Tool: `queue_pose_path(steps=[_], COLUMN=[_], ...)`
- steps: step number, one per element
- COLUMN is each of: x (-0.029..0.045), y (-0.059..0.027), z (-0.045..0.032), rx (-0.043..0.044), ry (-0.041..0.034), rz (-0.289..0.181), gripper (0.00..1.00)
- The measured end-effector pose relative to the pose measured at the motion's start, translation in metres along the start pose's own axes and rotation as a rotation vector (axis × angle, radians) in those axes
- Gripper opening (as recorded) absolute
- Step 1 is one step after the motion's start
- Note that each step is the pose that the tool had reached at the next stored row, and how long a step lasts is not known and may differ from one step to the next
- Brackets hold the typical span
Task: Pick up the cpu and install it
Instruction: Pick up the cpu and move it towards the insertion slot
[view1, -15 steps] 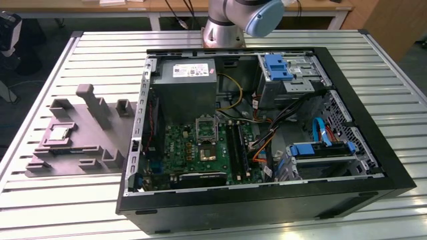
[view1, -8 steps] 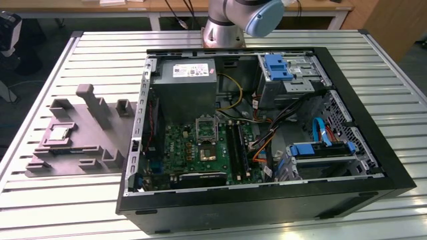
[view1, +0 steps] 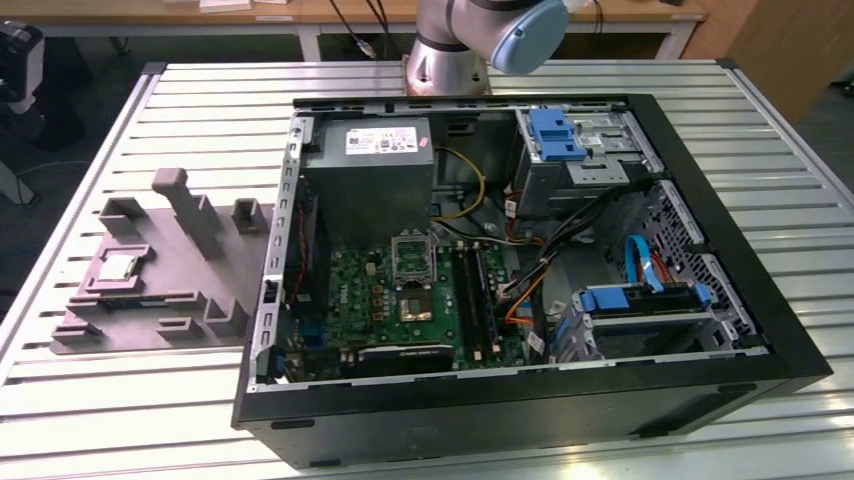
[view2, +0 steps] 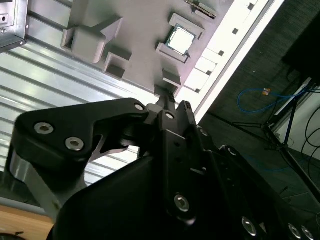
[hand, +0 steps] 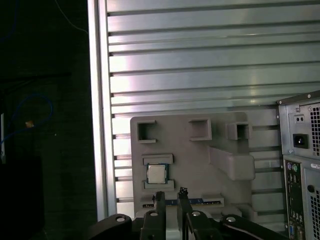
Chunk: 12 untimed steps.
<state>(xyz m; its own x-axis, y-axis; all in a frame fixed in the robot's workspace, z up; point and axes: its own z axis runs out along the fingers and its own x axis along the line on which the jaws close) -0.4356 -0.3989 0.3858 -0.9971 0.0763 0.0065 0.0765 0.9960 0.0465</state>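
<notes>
The exterior view looks down over the whole table (view1: 134, 420). Both wrist views, nearer, look past the gripper (hand: 171, 197) (view2: 176, 100) at the grey fixture (hand: 200, 165) (view2: 140, 30) (view1: 160, 290) by the table's edge, which all three views share.

The small square silvery cpu (hand: 156, 173) lies in a pocket of the grey moulded plastic tray (hand: 200, 160), just ahead of the jaws of the black two-finger gripper (hand: 170, 195). The tray rests on the slatted aluminium table (hand: 200, 60), beside the open black computer case (view1: 534, 420).

Ribbed metal table (view1: 134, 400), matt plastic tray (view1: 187, 275), shiny metal-topped cpu (hand: 156, 174), matt black hand (hand: 171, 195)
</notes>
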Motion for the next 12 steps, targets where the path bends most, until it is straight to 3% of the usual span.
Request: queue_pose_path(steps=[2,3,7,9,10,12], x=[0.0000,0.0000,0.0000,0.0000,0.0000,0.0000], y=[0.0000,0.0000,0.0000,0.0000,0.0000,-0.0001], z=[0.0000,0.0000,0.0000,0.0000,0.0002,0.0008], rx=[0.0000,0.0000,0.0000,0.0001,0.0003,0.0030], ry=[0.0000,0.0000,-0.0001,0.0001,0.0006,0.0052], rz=[0.000,0.000,0.000,-0.001,-0.009,-0.037], gripper=[0.29,0.29,0.53,0.53,0.59,0.59])
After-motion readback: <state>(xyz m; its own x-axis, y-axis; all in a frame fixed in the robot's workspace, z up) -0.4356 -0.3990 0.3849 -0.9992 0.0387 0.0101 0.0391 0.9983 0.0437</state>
